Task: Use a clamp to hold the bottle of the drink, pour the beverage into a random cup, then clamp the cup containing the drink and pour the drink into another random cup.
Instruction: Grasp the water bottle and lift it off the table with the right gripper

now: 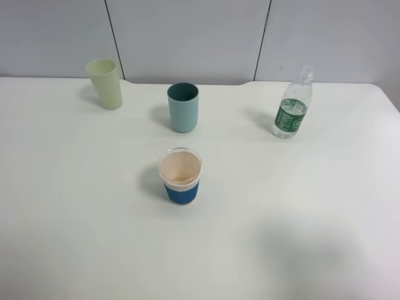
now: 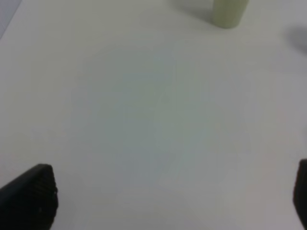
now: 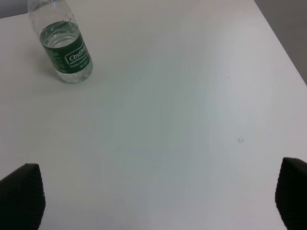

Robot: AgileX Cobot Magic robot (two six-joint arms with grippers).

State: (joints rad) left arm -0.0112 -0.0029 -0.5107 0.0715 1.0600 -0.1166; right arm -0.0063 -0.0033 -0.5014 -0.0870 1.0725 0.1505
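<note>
Light is bright and even. The bottle (image 1: 292,109) and teal cup (image 1: 182,107) cast soft shadows toward nine o'clock. The left wrist view is blurred.

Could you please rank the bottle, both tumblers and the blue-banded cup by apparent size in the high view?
1. bottle, tallest.
2. blue-banded cup, unsure: nearest the camera.
3. teal tumbler and yellow-green tumbler look alike.

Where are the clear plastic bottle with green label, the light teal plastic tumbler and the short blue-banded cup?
clear plastic bottle (image 1: 291,117), exterior high view, green label.
light teal plastic tumbler (image 1: 183,117), exterior high view, outer wall.
short blue-banded cup (image 1: 182,194), exterior high view, blue band.
</note>
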